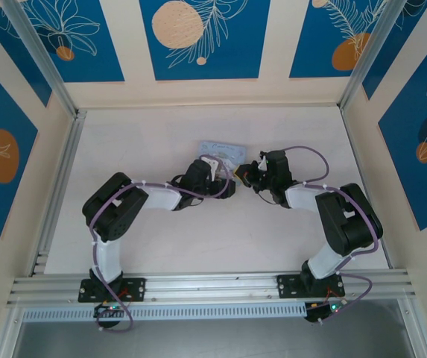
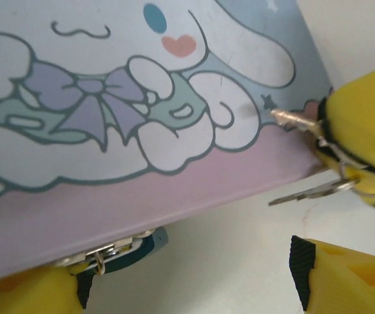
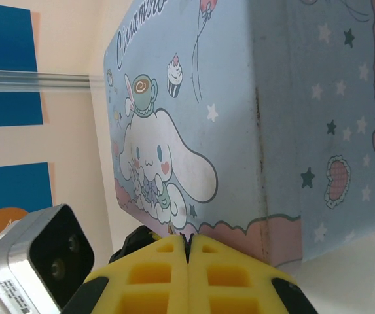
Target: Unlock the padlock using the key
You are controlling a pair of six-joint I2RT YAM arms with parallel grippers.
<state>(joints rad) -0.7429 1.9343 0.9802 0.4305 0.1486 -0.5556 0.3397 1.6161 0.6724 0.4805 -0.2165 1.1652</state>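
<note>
Shiny metal key, smooth printed tin box.

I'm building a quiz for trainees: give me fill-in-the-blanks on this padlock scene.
The right tool is shut on the ___. The left tool stands ___. The padlock hangs at the latch of the tin box, beside the ___ tool. Missing: key; open; left.
</note>
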